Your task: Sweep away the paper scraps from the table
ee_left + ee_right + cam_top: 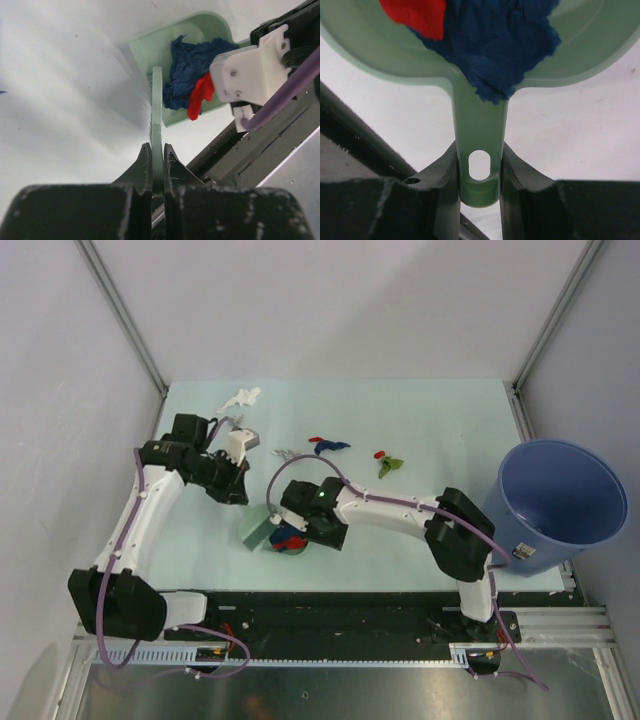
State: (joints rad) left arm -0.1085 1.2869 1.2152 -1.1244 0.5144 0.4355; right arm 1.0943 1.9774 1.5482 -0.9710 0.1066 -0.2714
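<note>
My right gripper (480, 150) is shut on the handle of the sage-green dustpan (370, 62), which rests on the table (420, 410) near its front. A dark blue scrap (495, 45) and a red scrap (417, 15) lie in the pan, also seen from the left wrist (195, 65). My left gripper (157, 147) is shut on the thin green brush (157, 110), whose far end reaches the pan's mouth (145, 45). Loose scraps lie on the table: white (243, 397), grey (285, 453), blue and red (328, 444), red (379, 454), green (390, 466).
A large blue bin (560, 505) stands at the table's right edge, next to the right arm's elbow. Grey walls with metal posts close in the back and both sides. A black rail (340, 605) runs along the front edge.
</note>
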